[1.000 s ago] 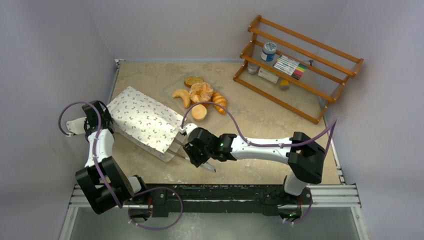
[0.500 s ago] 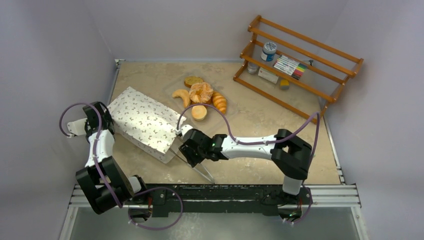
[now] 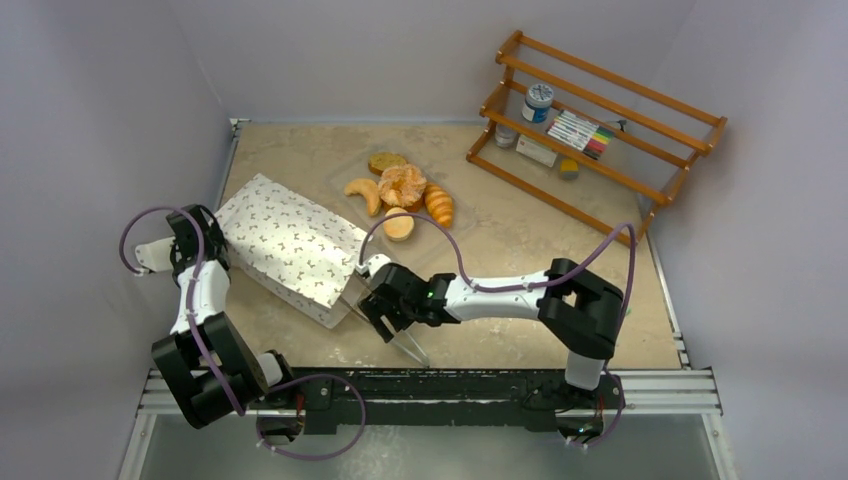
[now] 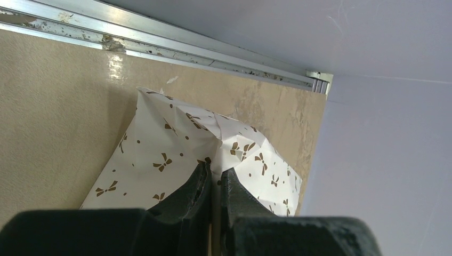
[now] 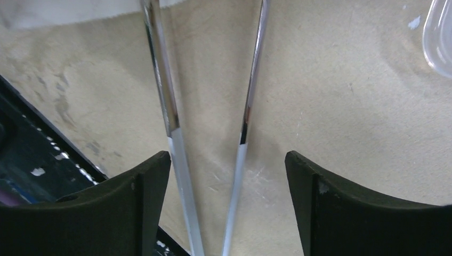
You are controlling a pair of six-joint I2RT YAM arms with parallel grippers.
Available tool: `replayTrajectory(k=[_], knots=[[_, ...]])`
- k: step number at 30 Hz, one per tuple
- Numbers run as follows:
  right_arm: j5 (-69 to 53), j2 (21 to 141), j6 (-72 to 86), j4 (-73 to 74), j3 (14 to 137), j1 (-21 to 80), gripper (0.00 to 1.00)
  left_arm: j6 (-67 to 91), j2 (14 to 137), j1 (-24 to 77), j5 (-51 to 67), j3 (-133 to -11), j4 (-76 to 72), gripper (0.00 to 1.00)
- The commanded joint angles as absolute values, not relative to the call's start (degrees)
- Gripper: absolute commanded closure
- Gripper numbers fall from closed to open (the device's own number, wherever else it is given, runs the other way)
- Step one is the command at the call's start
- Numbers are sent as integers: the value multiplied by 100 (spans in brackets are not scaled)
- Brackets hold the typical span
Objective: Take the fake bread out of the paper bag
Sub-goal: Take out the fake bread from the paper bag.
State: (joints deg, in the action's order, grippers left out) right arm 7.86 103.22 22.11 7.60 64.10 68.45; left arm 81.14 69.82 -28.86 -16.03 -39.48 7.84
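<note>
Table [image 3: 520, 260]: tan top on which everything listed stands. Wooden rack [image 3: 600, 130]: set at the far right corner, well apart from the work. Paper bag [image 3: 290, 245]: white with small dark bows, laid flat at the left; its long axis runs from the far-left corner down to the near-right mouth, and what it holds inside cannot be told. Left gripper [image 4: 215, 178]: fingers drawn together and clamped on a fold of the bag at that far-left corner, so the closed end is pinned. Right gripper [image 5: 226, 160]: jaws apart, lowered over the metal tongs [image 3: 410, 350]; both tong blades are seen between the fingers, with a clear gap on 1 side, so the tongs are judged not to be gripped. Tongs: laid on the table just beside the bag mouth, hinge toward the near edge, open tips pointed toward the mouth; the right arm is much the nearer to mouth and tongs alike. Clear tray [image 5: 440, 32]: placed beyond the bag mouth. Fake bread, 5 pieces seen in the tray: swirled bun [image 3: 403, 183], croissant [image 3: 438, 205], paler croissant [image 3: 362, 193], small roll [image 3: 398, 225], brown slice [image 3: 385, 162].
</note>
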Motion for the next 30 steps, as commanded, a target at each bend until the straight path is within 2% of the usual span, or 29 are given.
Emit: replayTrajectory(k=[1, 8, 16, 25, 30], knots=[[681, 10048, 2171, 488, 6197, 6872, 18, 7972, 6875, -2909, -1548, -3968, 563, 100], [552, 10082, 2150, 332, 6158, 6901, 18, 7904, 6927, -2905, -1543, -3998, 554, 100], [436, 10372, 2143, -125, 5870, 6914, 33, 7841, 6935, -2906, -1527, -4008, 567, 100], [321, 10572, 2015, -529, 5758, 6995, 45, 7818, 6964, -2899, -1499, -3983, 548, 100], [477, 10575, 1832, -540, 5819, 6997, 47, 7822, 6976, -2900, -1495, -3914, 498, 100]])
